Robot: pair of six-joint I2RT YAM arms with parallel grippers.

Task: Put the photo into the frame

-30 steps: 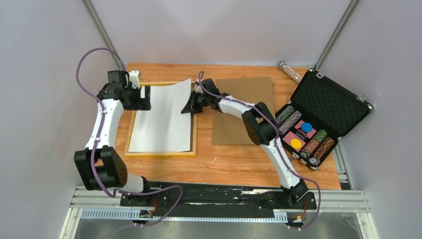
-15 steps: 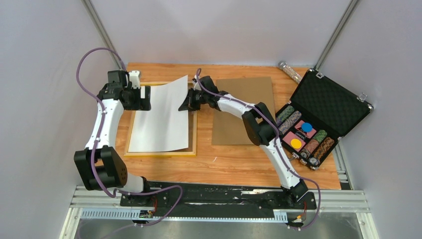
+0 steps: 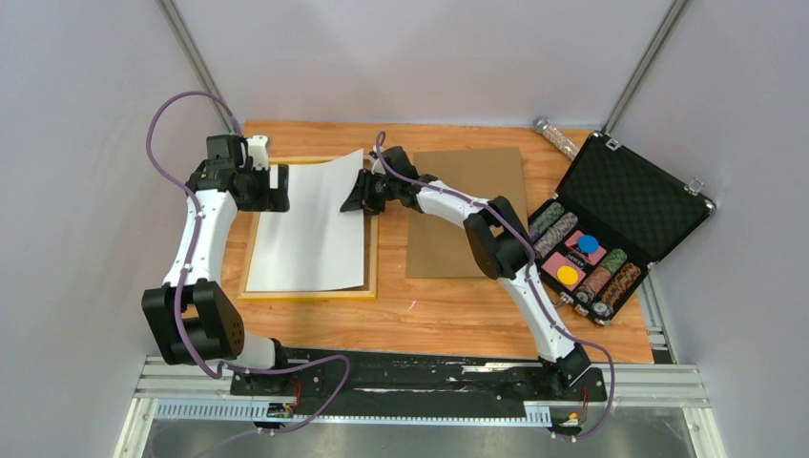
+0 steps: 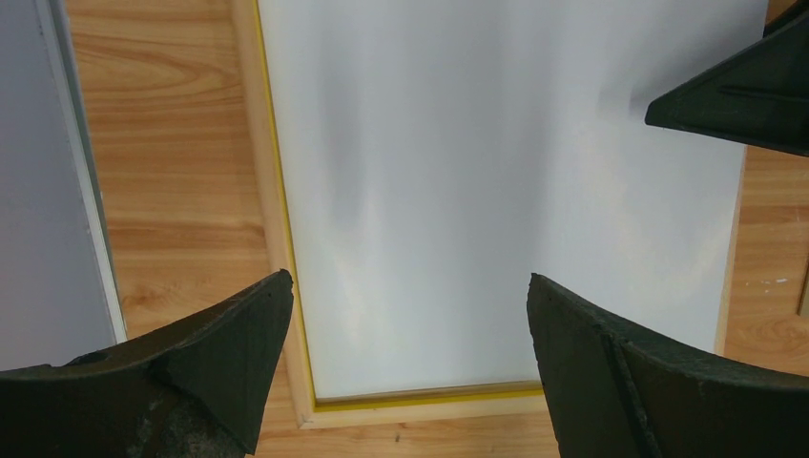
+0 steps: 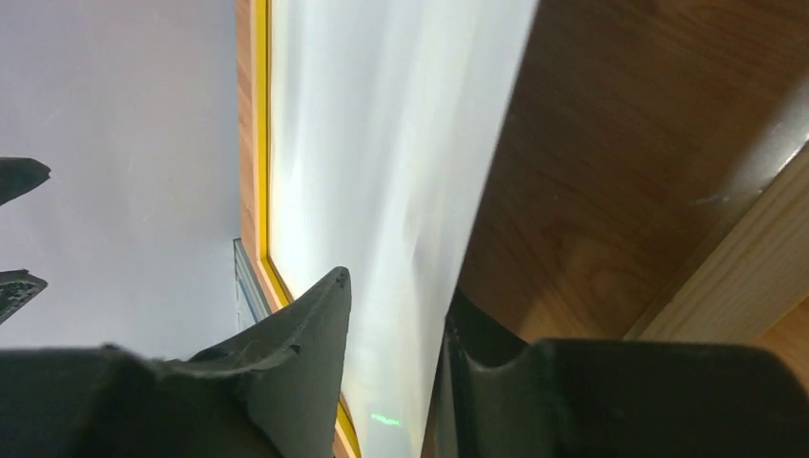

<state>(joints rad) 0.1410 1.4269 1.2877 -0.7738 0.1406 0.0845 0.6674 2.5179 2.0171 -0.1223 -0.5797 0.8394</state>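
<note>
At the bottom of the overhead view, the two arm bases are seen bolted to a black rail at the near edge of the wooden table point(image 3: 439, 320). Just beyond, left of centre, the frame point(image 3: 307, 294) is laid flat, its yellow rim showing around the sheet. The photo point(image 3: 310, 229) is found inside it, with only a plain white face shown. Its near edge is seated along the rim, while its far right corner is raised off the frame and curled upward. That raised right edge is being released by the right gripper point(image 3: 359, 201), whose fingers point(image 5: 303, 320) are seen in the right wrist view set apart on either side of the sheet. At the upper left of the frame, the left gripper point(image 3: 278, 188) is held over the photo's far left corner, its fingers point(image 4: 225, 329) spread wide with nothing between them. Right of the frame a brown board point(image 3: 472, 215) is laid flat. At the table's right edge a black case point(image 3: 625, 200) is stood open, rows of chips point(image 3: 575, 250) held in its near half.
</note>
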